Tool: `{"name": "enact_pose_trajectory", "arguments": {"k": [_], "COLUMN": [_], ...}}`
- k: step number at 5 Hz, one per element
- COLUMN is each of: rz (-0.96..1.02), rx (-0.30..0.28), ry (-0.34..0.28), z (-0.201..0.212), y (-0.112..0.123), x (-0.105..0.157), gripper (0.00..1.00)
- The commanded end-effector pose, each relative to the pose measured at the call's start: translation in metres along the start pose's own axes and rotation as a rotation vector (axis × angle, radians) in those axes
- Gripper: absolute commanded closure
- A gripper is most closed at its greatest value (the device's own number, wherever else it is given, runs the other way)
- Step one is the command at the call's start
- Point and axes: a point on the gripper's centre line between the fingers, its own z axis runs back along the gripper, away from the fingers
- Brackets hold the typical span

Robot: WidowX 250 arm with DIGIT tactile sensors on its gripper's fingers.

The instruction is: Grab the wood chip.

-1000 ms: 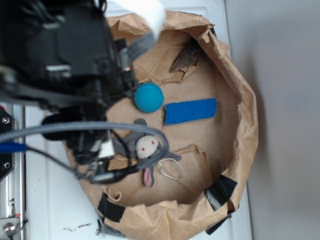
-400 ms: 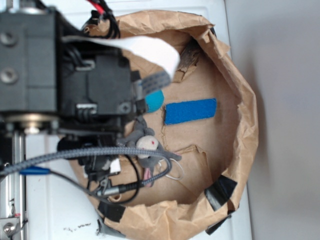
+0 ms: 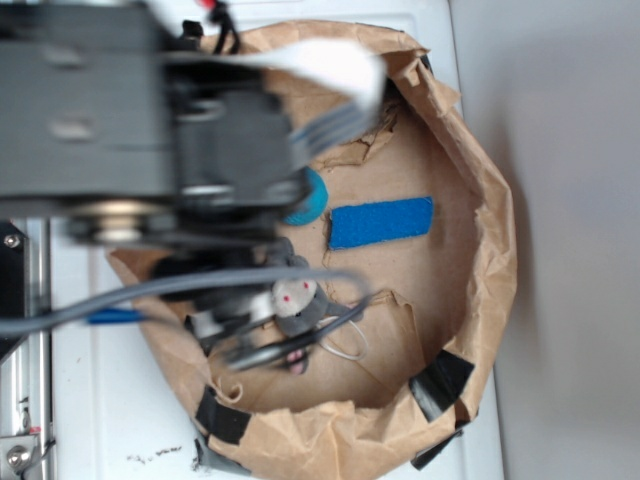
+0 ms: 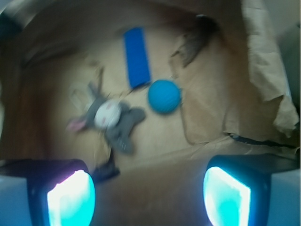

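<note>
while the black arm fills the upper left of the exterior view, blurred, it covers much of a crumpled brown paper bin that sits on a white table. inside the bin, a flat blue felt strip lies on the paper floor, right of a teal ball that is mostly hidden under the arm. below them a small grey stuffed animal with a pale face lies among grey cables. black tape patches sit on the bin's lower rim. in the exterior view the wood chip cannot be made out; the arm and a white ribbon cable cover the upper part of the bin. in the wrist view the wood chip shows as a dark, jagged sliver at the far side of the bin, up and to the right of the teal ball and right of the blue felt strip, lying against the paper wall. the stuffed animal lies left of the ball. the gripper hangs above the near part of the bin, its two fingers spread wide apart at the bottom corners, holding nothing, well apart from the wood chip.
</note>
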Motion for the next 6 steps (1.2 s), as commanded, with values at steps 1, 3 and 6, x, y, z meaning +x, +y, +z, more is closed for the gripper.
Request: {"name": "enact_pose_trajectory", "arguments": {"k": [1, 3, 6], "rz": [0.23, 0.23, 0.354], "rx": [0.046, 0.046, 0.078], "ry": [-0.196, -0.196, -0.148], "z": [-0.015, -0.015, -0.045], "y": [0.0, 0.0, 0.007], "x": [0.053, 0.053, 0.059], "gripper": [0.0, 0.0, 0.0]}}
